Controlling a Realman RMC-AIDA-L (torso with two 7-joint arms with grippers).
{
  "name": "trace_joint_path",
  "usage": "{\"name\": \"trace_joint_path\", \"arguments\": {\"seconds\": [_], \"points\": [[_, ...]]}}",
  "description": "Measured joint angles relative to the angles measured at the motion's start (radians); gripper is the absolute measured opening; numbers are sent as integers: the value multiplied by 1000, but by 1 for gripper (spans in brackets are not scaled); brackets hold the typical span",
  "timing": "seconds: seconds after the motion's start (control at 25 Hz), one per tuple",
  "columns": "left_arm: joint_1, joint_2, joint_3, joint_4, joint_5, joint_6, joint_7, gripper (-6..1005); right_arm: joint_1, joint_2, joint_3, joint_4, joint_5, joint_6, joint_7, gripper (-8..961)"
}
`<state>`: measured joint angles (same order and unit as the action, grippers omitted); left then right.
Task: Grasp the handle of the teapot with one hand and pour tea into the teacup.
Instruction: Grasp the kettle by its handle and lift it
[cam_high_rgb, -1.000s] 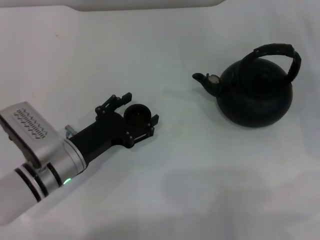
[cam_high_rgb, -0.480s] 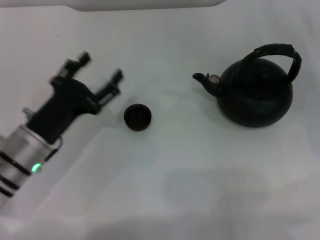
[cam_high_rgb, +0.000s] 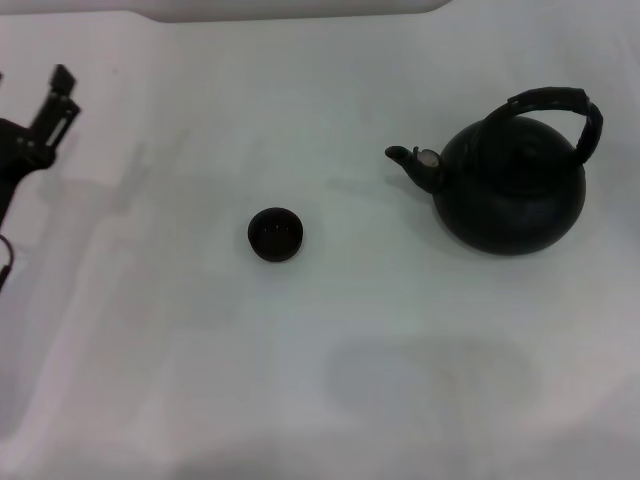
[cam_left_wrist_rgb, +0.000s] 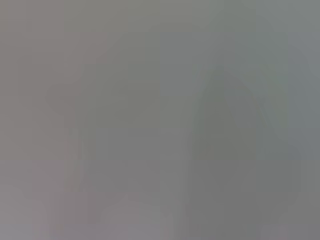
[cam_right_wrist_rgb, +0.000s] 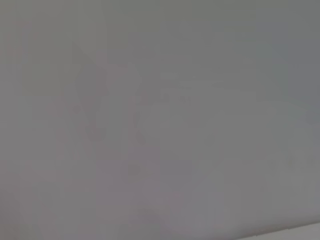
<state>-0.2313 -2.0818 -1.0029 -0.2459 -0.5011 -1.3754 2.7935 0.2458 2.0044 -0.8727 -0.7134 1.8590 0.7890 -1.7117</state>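
Left gripper (cam_high_rgb: 30, 130) is being withdrawn, fingers spread wide and empty; teacup (cam_high_rgb: 275, 234) left free, teapot (cam_high_rgb: 510, 185) handle (cam_high_rgb: 555, 105) ungrasped.

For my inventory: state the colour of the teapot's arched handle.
Black, like the round matte teapot; its ribbed arched handle shows best in the head view.

no readable text, labels, or signs
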Motion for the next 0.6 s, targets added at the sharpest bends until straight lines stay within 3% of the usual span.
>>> {"name": "trace_joint_path", "arguments": {"seconds": [0.16, 0.32, 0.44, 0.6], "points": [[-13, 2, -1, 26, -76, 0, 1, 888, -90, 6, -32, -241, -205, 6, 252, 676], [-23, 3, -2, 38, -122, 6, 2, 888, -149, 5, -34, -439, -439, 102, 507, 677], [-31, 3, -2, 46, -148, 8, 2, 888, -163, 7, -34, -579, -642, 206, 688, 677], [-34, 5, -4, 48, -187, 9, 3, 888, -167, 7, -29, -686, -738, 389, 808, 676]]}}
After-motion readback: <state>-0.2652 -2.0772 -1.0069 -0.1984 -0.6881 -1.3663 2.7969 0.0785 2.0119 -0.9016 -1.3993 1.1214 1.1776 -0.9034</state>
